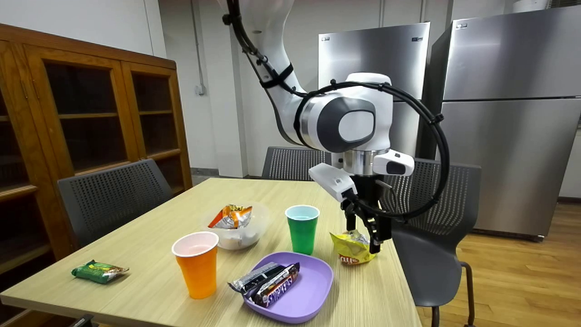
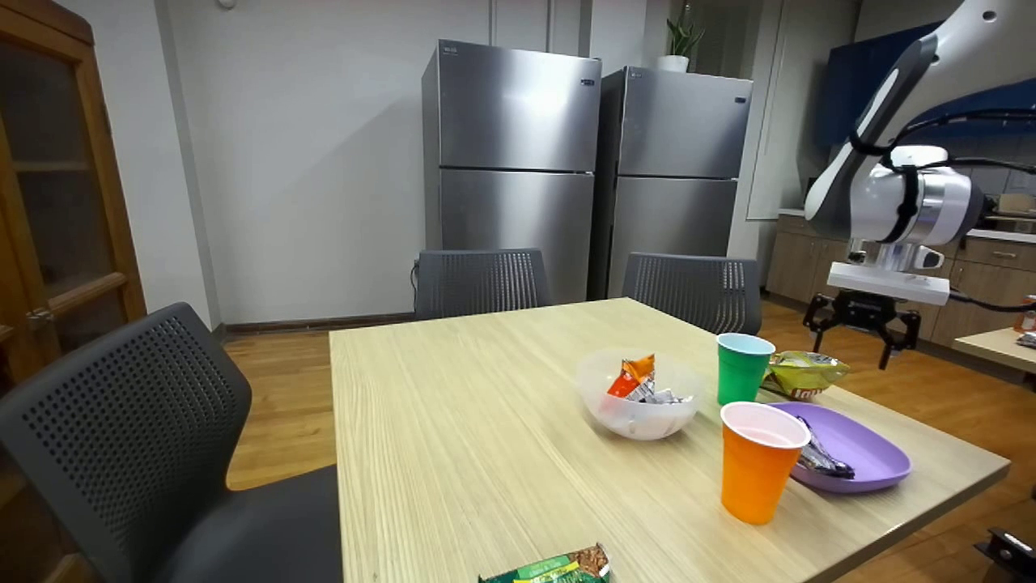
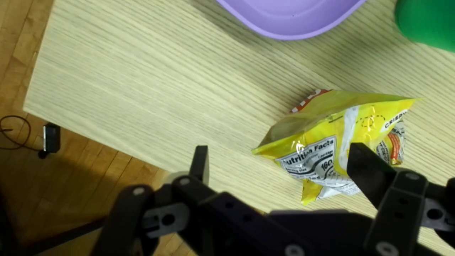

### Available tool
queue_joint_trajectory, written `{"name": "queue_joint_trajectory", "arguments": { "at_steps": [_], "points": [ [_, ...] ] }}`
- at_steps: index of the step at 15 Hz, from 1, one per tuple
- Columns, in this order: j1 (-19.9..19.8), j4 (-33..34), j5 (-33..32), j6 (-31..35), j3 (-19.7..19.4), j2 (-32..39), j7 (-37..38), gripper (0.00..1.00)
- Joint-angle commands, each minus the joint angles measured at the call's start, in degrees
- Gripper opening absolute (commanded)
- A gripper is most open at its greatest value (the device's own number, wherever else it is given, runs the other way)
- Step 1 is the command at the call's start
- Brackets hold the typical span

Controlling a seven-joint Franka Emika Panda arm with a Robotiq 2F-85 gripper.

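My gripper (image 1: 363, 234) is open and empty, pointing down above the table's edge. It also shows in an exterior view (image 2: 851, 356) and in the wrist view (image 3: 279, 153). The nearest thing is a crumpled yellow snack bag (image 1: 352, 250), which stands on the table below the fingers. In the wrist view the bag (image 3: 312, 142) lies toward the right finger, which covers part of it. Whether that finger touches it I cannot tell. A purple plate (image 1: 315, 290) holds a Snickers bar (image 1: 278, 286) and a dark silver-wrapped bar (image 1: 258, 276). A green cup (image 1: 302, 234) stands beside the bag.
An orange cup (image 1: 198, 268) stands left of the plate. A translucent bowl (image 1: 240, 238) holds an orange snack bag (image 1: 232, 217) and crumpled wrappers. A green packet (image 1: 97, 271) lies near the table's left edge. Grey chairs (image 1: 431, 195) stand around the table (image 2: 453, 421).
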Motion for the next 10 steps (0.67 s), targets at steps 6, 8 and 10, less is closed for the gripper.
{"name": "queue_joint_trajectory", "arguments": {
  "at_steps": [6, 8, 10],
  "points": [
    [-2.25, 9.08, -5.56, -7.48, 2.23, 4.28, -8.50, 1.00],
    [-1.68, 10.03, -7.56, -8.16, 1.87, 5.15, -10.07, 1.00],
    [-1.48, 11.34, -9.05, -8.58, 1.82, 6.32, -10.86, 1.00]
  ]
}}
